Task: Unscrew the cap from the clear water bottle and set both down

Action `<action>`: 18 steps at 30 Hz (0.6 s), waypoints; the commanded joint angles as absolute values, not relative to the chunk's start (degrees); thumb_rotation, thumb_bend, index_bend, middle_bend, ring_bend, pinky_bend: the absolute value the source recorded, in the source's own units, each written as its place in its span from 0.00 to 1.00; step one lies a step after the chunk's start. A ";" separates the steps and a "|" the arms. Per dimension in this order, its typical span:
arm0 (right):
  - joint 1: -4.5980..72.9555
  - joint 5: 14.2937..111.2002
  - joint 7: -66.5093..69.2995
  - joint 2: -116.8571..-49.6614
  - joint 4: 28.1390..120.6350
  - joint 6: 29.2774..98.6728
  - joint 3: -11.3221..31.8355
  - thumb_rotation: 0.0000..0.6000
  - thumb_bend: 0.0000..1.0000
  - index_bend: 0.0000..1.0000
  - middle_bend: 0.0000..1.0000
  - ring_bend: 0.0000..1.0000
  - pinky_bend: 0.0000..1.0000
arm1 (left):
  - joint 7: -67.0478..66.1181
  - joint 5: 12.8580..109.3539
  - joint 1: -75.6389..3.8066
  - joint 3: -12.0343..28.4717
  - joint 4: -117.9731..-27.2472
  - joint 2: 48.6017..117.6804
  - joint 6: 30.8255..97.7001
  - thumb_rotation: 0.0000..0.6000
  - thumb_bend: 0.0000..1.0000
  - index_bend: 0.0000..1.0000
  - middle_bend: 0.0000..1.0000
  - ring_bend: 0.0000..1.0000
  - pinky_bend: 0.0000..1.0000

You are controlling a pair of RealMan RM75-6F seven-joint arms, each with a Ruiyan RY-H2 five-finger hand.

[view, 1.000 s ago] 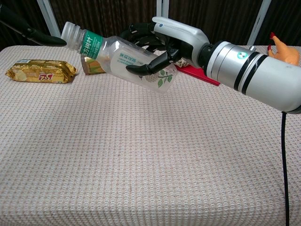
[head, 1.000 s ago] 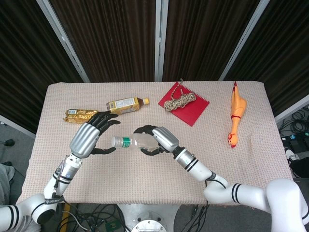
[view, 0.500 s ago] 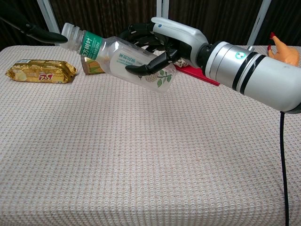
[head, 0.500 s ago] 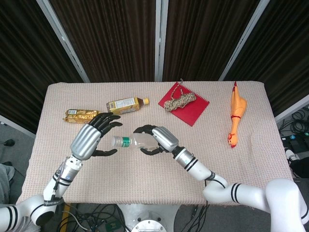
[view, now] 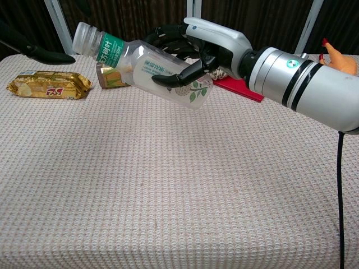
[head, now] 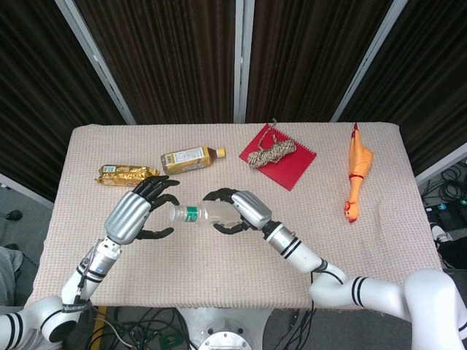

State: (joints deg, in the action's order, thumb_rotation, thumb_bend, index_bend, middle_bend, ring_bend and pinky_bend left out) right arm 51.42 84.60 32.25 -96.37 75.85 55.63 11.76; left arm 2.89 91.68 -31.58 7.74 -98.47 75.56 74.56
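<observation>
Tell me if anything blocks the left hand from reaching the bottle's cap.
Nothing visible does. The left hand is open just beside the cap of the clear water bottle, which the right hand holds above the table.

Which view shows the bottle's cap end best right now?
The chest view: the clear water bottle looks large, its threaded neck sharp, gripped by the right hand above the table. The head view shows the neck small, beside the left hand, whose fingers are spread, apparently not touching it.

Head view looks down; chest view low (both share table point(head: 219, 270)).
</observation>
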 commanded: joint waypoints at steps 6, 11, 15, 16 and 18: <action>51.48 84.76 32.49 -96.44 75.96 55.75 11.70 1.00 0.35 0.39 0.39 0.23 0.30 | 3.12 91.33 -31.96 7.80 -98.38 75.51 73.92 1.00 0.21 0.40 0.17 0.10 0.16; 51.55 84.91 32.87 -96.41 75.92 55.79 11.66 1.00 0.35 0.39 0.39 0.23 0.30 | 2.96 91.06 -32.11 7.85 -98.34 75.56 73.66 1.00 0.21 0.40 0.17 0.10 0.16; 51.59 84.93 32.92 -96.42 75.76 55.81 11.63 1.00 0.35 0.39 0.39 0.23 0.31 | 3.03 90.90 -32.14 7.85 -98.25 75.58 73.61 1.00 0.25 0.40 0.17 0.10 0.16; 51.60 84.95 32.91 -96.44 75.74 55.84 11.63 1.00 0.35 0.39 0.39 0.23 0.31 | 2.86 90.86 -32.15 7.84 -98.23 75.59 73.56 1.00 0.26 0.40 0.17 0.10 0.16; 51.63 84.92 33.00 -96.49 75.66 55.81 11.63 1.00 0.35 0.39 0.39 0.23 0.31 | 2.64 90.84 -32.26 7.75 -98.30 75.47 73.28 1.00 0.27 0.40 0.17 0.10 0.16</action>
State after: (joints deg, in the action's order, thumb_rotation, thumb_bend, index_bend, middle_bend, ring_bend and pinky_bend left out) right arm 51.62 84.93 32.99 -96.48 75.67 55.81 11.63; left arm 2.67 90.86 -32.23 7.77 -98.29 75.50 73.31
